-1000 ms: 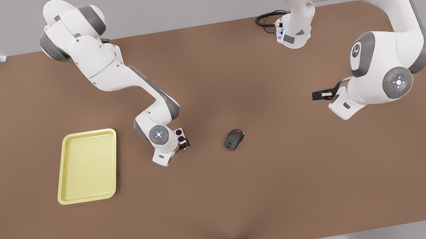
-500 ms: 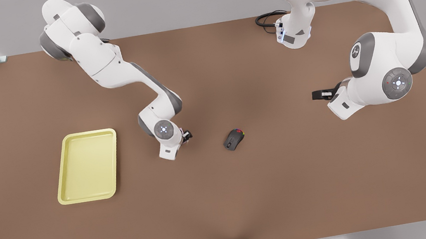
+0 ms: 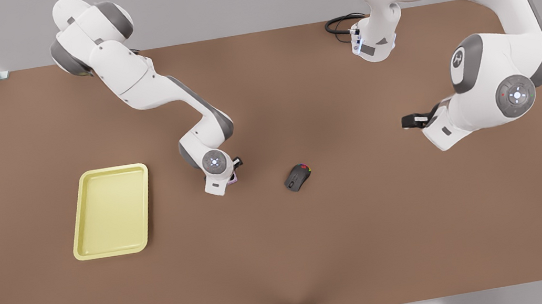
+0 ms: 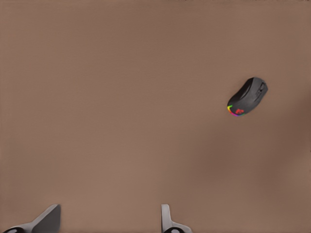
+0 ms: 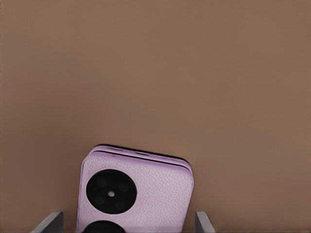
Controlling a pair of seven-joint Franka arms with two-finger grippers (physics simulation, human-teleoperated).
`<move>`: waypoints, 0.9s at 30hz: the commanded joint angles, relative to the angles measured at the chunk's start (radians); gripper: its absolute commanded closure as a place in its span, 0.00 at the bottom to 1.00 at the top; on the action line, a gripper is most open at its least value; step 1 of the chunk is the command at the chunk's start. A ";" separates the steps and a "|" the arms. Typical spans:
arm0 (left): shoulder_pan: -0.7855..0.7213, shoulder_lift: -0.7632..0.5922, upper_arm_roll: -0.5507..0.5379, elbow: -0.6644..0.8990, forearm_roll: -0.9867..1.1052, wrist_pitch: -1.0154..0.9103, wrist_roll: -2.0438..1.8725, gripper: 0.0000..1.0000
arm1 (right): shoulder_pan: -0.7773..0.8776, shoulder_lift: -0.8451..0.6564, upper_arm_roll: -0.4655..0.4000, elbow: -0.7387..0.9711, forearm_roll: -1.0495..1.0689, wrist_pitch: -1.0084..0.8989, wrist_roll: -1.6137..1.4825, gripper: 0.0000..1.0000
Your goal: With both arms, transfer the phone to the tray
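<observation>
Left of centre in the front view, the right gripper has shifted a little and settled over the phone. A second ago part of the phone's lilac face lay bare beside the wrist; now only a pale sliver of it peeks out under the wrist housing. The right wrist view shows what this means. The phone lies flat on the worktop, low in the frame between the two fingers of the right gripper. They stand spread to either side of it and have not yet pinched, so I judge the grasp lined up but not made.

At centre right of the front view, the left gripper has drifted slightly up and to the right. It waits well apart from the phone. Its fingers are parted with nothing between them, and the dark mouse lies far off. The mouse and the yellow tray at the left have not moved, and the tray holds nothing.

Much is concealed. In the front view the wrist covers the fingers' tips and nearly all of the phone. In the right wrist view the frame edge cuts off the phone's near end and its second camera circle. Whether one finger already touches the phone's side I cannot tell.
</observation>
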 commanded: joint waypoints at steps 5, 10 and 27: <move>0.006 -0.011 0.015 0.003 -0.001 0.003 0.017 0.00 | 0.001 0.011 0.011 -0.002 0.002 0.013 0.083 0.00; 0.014 -0.011 0.055 0.075 0.001 0.010 0.008 0.00 | 0.001 0.027 0.011 0.012 -0.009 0.031 0.081 0.00; 0.016 -0.247 0.135 -0.239 0.008 0.201 0.014 0.00 | -0.072 -0.101 -0.088 0.006 -0.008 0.008 0.041 0.22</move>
